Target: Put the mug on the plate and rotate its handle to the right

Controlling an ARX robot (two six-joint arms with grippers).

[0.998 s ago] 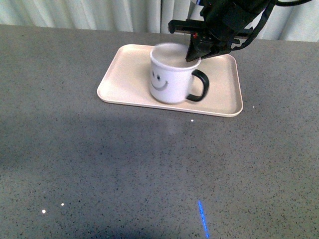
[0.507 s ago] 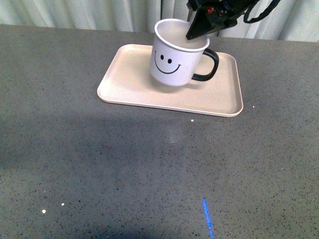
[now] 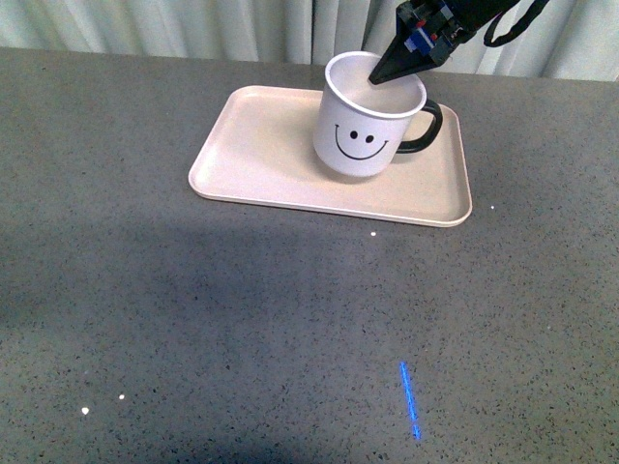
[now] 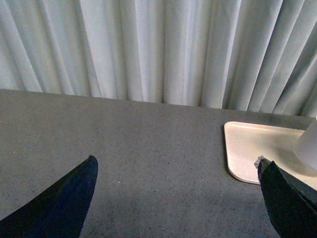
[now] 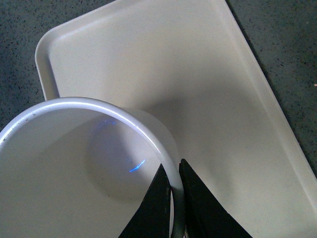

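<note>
The white mug (image 3: 368, 121) with a black smiley face is over the right half of the pale pink-beige plate (image 3: 251, 155), slightly tilted. Its black handle (image 3: 426, 126) points right. My right gripper (image 3: 387, 73) is shut on the mug's rim at the back right, one finger inside and one outside. In the right wrist view the fingers (image 5: 172, 191) pinch the rim of the mug (image 5: 74, 168) above the plate (image 5: 198, 89). My left gripper (image 4: 176, 198) is open and empty above the table, left of the plate's corner (image 4: 247, 148).
The grey speckled table (image 3: 242, 319) spreads wide in front of the plate. A pale curtain (image 3: 193, 29) hangs along the far edge. A blue light streak (image 3: 410, 398) lies on the table at the front.
The mug has moved right over the plate and lower, after being lifted. The smiley face has turned toward the front and the handle points more to the right.
</note>
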